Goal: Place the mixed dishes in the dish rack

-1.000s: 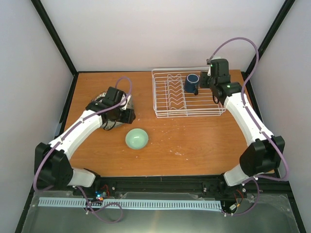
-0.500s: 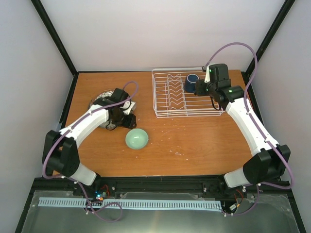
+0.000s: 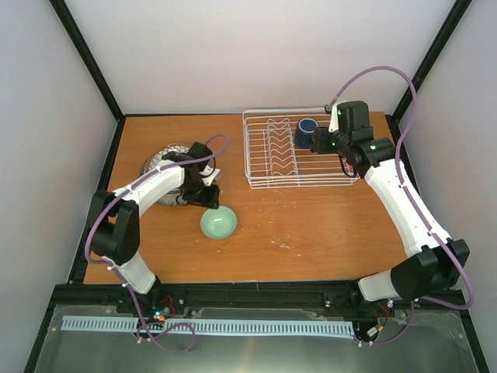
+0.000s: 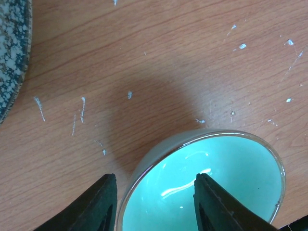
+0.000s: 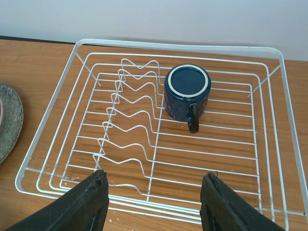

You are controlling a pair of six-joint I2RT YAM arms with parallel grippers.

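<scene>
Left end effector [image 4: 156, 204]: part open, empty, moved from speckled plate [image 4: 12, 48] to straddle pale green bowl [image 4: 216, 168] rim on bench [image 4: 168, 57]. Right end effector [image 5: 154, 204]: spread, empty, backed off blue mug [image 5: 186, 91] in dish rack [image 5: 178, 46].

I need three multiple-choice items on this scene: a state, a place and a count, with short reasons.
1. The left tool is: A open astride the pale green bowl's rim; B shut on the bowl; C shut on nothing.
2. The dark blue mug is: A in the bowl; B in the dish rack; C in the left tool.
3. Dishes in the rack: A one; B two; C three.
Answers: A, fingers apart, rim between them; B, rack wires lie under it; A, only the mug is there.
</scene>
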